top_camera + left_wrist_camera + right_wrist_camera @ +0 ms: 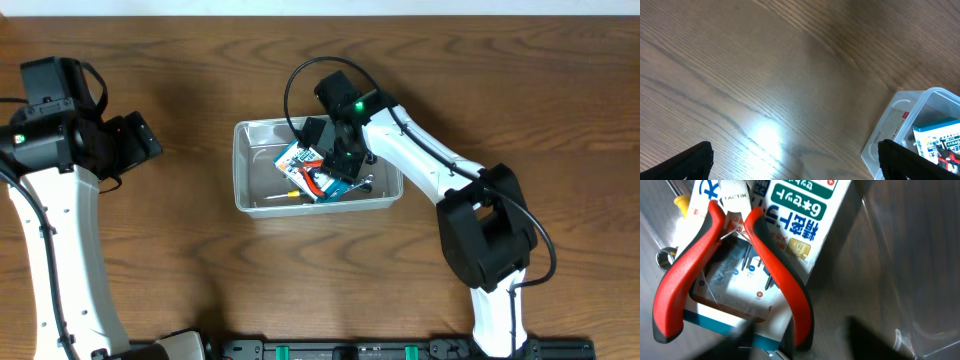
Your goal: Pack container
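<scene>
The clear plastic container (240, 170) stands mid-table; one corner of it shows in the left wrist view (890, 131). Inside lie a blue-and-white box (293, 156), red-handled pliers (318, 184) on top of it, a yellow-handled screwdriver (288, 196) and a small wrench (366, 183). My right gripper (342, 158) hangs over the container's middle. In the right wrist view its blurred fingers (805, 336) are apart around the end of one handle of the pliers (692, 272), which rest on the box (795, 210). My left gripper (145, 140) is open and empty, left of the container, above bare wood (795, 162).
The wooden table surrounds the container on all sides. The right arm's white links reach from the front right to the container. A black rail runs along the table's front edge (380, 350).
</scene>
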